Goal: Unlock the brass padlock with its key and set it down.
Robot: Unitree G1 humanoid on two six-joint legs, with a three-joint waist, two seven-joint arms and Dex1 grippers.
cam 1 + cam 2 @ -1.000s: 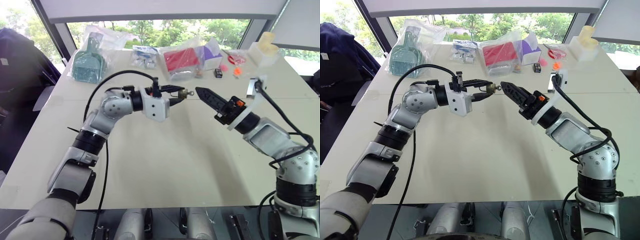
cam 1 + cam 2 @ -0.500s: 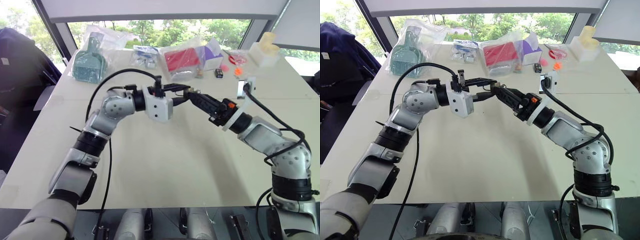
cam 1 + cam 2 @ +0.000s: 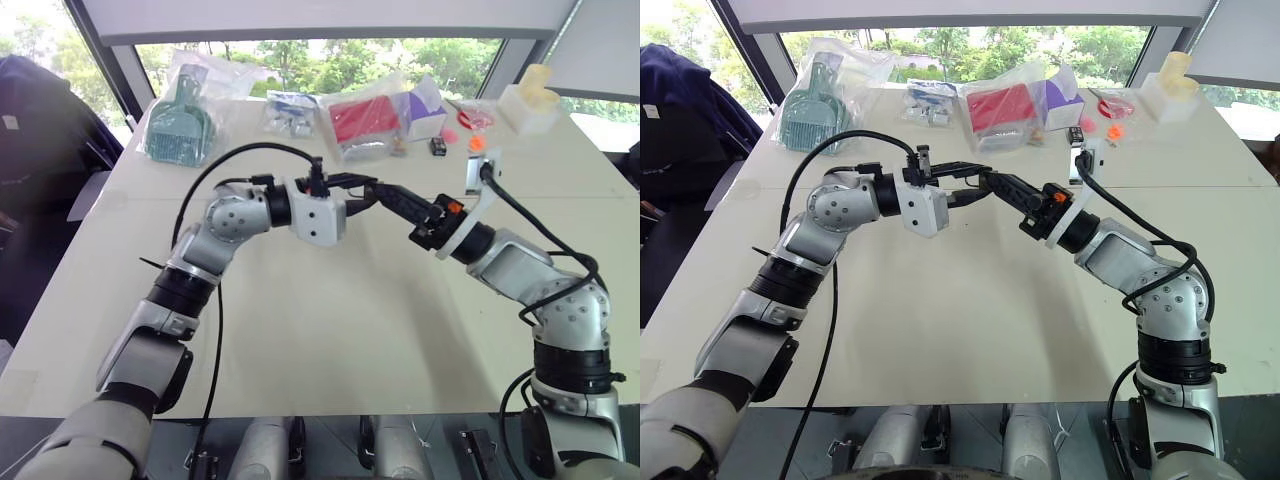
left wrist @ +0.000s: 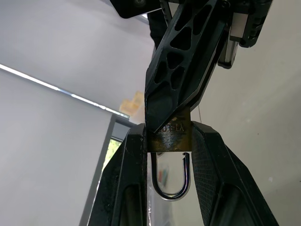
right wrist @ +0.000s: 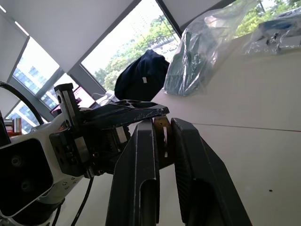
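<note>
Left arm: I see it raised over the white bench (image 3: 330,330), forearm reaching to my right, wrist about level.
Left gripper (image 4: 170,141): clenched on the small brass padlock with a silvery shackle (image 4: 170,138), its shackle hanging open on one side.
Right arm: elbow bent, forearm angled up toward the left.
Right gripper (image 5: 163,136): fingers drawn in around the padlock body; I cannot tell a firm grip.
Padlock place: in the air, between both grippers.
</note>
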